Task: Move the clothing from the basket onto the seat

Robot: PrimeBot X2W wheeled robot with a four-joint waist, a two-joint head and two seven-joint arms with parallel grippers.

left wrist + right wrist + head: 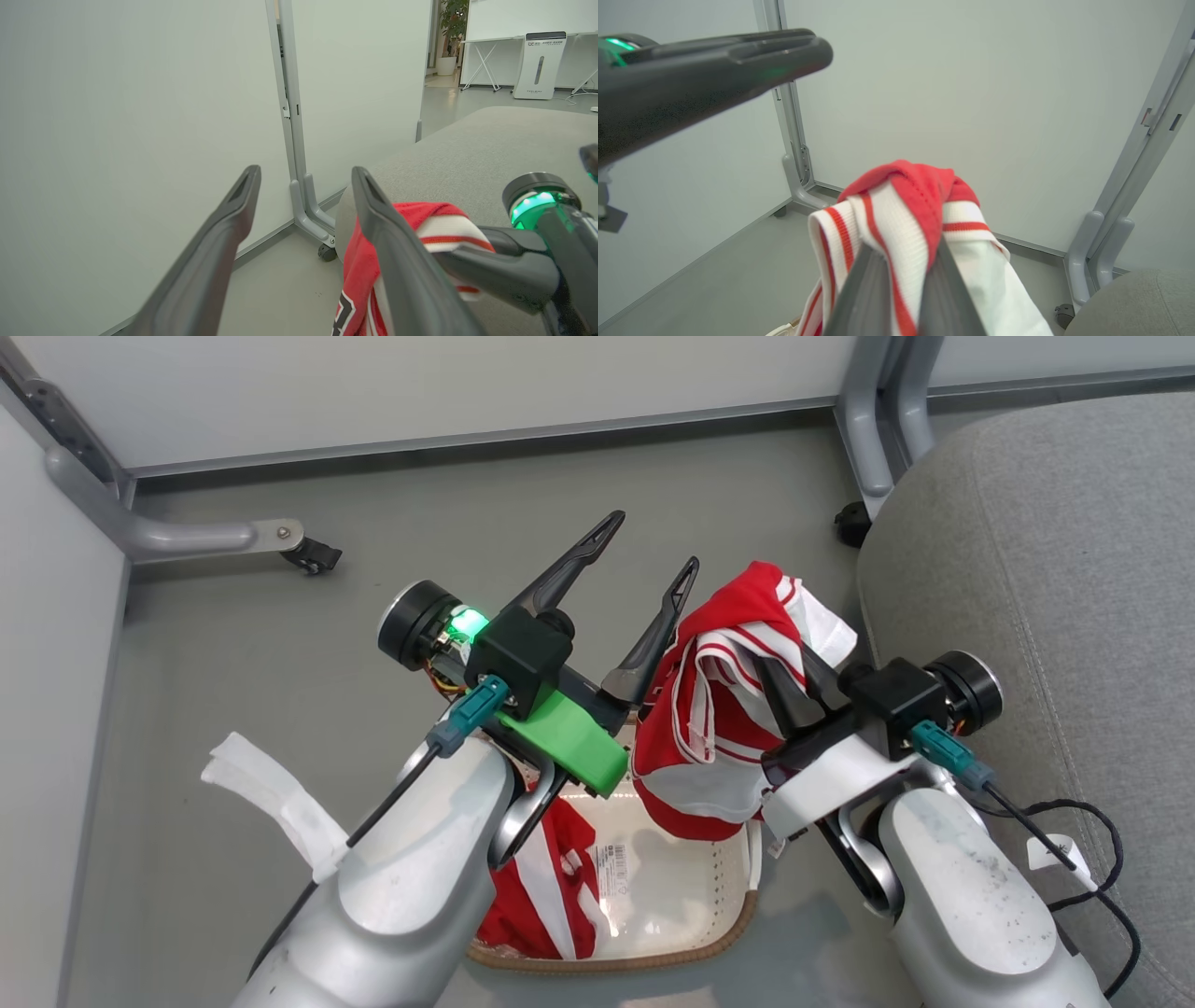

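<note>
The big grey seat fills the right of the head view. The white basket sits bottom middle, with one red stripy shirt in its left part. The other shirt hangs mid-frame above the basket, its long way running up and down, loose end pointing down. The right gripper is pinched tight on it. The left gripper is wide open, holding nothing. I think this is the carrying step: next swing right over the seat, then let go.
</note>
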